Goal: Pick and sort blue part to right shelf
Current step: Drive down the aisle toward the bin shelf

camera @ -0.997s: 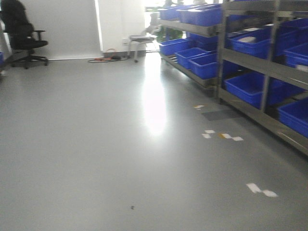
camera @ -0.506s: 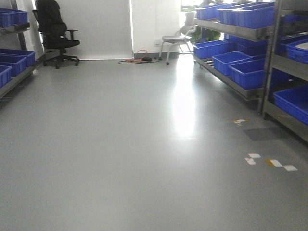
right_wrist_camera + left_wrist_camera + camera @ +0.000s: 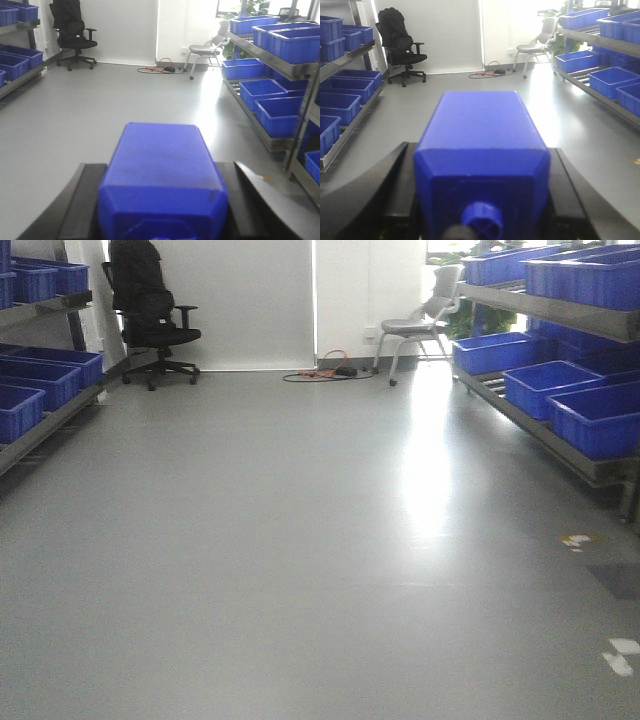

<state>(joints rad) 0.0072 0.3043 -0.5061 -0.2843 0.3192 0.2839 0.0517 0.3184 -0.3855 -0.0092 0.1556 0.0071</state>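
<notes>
In the left wrist view a boxy blue part [image 3: 480, 120] with a round knob on its near end sits between the black fingers of my left gripper [image 3: 482, 155], which is shut on it. In the right wrist view a second blue part [image 3: 162, 150] is held the same way in my right gripper [image 3: 162, 172]. The right shelf [image 3: 575, 462], a metal rack with blue bins [image 3: 590, 415], runs along the right side of the front view. Neither gripper shows in the front view.
A left shelf [image 3: 48, 425] with blue bins lines the left wall. A black office chair [image 3: 150, 325] stands at the far left, a grey chair [image 3: 420, 325] and floor cables [image 3: 325, 370] at the far wall. Tape marks [image 3: 620, 655] lie on the grey floor.
The front view has swung left: the right shelf slid toward the right edge, and the black chair and left shelf moved further into view.
</notes>
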